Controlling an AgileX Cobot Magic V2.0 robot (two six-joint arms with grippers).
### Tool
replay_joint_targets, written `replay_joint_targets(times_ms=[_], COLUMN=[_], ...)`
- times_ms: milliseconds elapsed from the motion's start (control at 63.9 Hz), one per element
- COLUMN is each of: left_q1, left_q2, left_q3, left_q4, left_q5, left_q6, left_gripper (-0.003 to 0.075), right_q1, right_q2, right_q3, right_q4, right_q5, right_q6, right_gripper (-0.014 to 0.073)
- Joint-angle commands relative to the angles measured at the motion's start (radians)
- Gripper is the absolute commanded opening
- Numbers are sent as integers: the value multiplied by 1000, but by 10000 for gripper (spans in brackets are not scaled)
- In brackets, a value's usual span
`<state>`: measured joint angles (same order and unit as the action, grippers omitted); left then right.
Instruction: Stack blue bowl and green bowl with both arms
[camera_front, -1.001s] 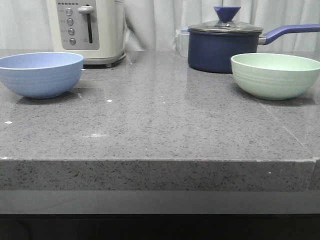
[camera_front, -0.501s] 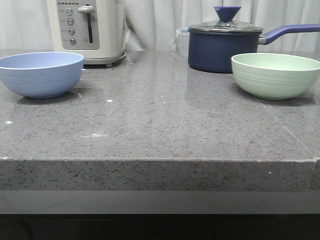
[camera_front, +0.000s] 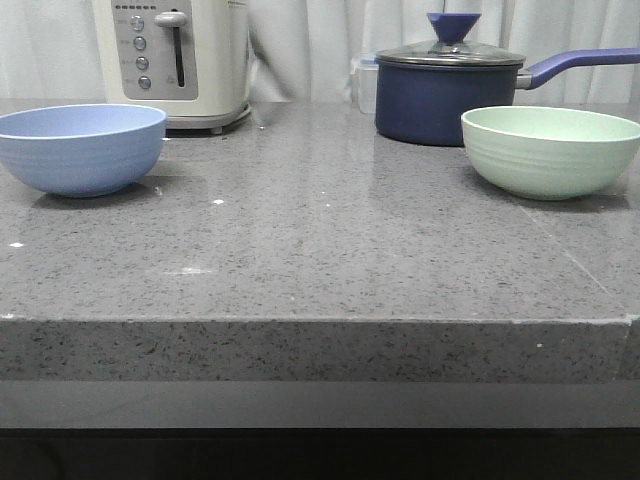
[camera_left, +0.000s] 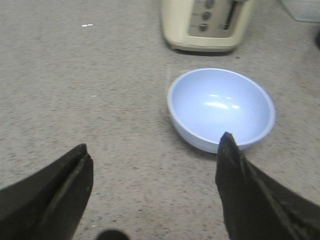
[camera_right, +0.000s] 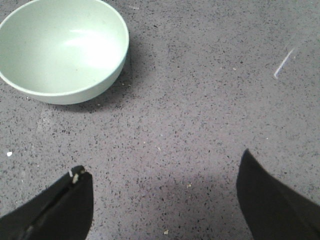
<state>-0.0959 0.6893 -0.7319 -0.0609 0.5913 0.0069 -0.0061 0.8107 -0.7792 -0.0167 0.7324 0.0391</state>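
The blue bowl (camera_front: 82, 148) stands upright and empty at the left of the grey counter; it also shows in the left wrist view (camera_left: 221, 108). The green bowl (camera_front: 549, 150) stands upright and empty at the right, in front of the saucepan; it also shows in the right wrist view (camera_right: 61, 47). My left gripper (camera_left: 155, 150) is open and empty above bare counter, one fingertip (camera_left: 229, 145) near the blue bowl's rim. My right gripper (camera_right: 162, 165) is open and empty above bare counter, apart from the green bowl. Neither arm shows in the front view.
A cream toaster (camera_front: 172, 60) stands behind the blue bowl, also in the left wrist view (camera_left: 206, 22). A dark navy lidded saucepan (camera_front: 450, 88) with a handle pointing right stands behind the green bowl. The counter's front edge (camera_front: 320, 322) runs across the front view.
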Motion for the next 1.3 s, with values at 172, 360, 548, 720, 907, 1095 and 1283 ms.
replay_joint_targets(times_ms=[172, 360, 548, 720, 907, 1095, 1283], left_q1=[-175, -211, -211, -211, -211, -211, -211], left_q2=[1, 1, 1, 1, 1, 1, 1], left_q3=[-35, -35, -35, -35, -35, -35, -35], left_q4=[-13, -13, -13, -13, -13, -13, -13], left_q5=[-79, -79, -79, -79, -79, -79, -71], left_q6=[34, 34, 34, 34, 34, 34, 34], left_gripper=[512, 512, 512, 512, 512, 512, 512], right_q1=[-3, -3, -7, -52, -85, -84, -84], right_q2=[190, 330, 490, 626, 747, 826, 853], right_q3=[-229, -355, -492, -592, -648, -657, -657], right_q4=[3, 27, 129, 292, 392, 410, 426], right_q5=[89, 149, 212, 247, 246, 233, 197], right_q6=[-11, -12, -54, -139, -189, -198, -203], right_gripper=[596, 596, 596, 596, 595, 555, 359])
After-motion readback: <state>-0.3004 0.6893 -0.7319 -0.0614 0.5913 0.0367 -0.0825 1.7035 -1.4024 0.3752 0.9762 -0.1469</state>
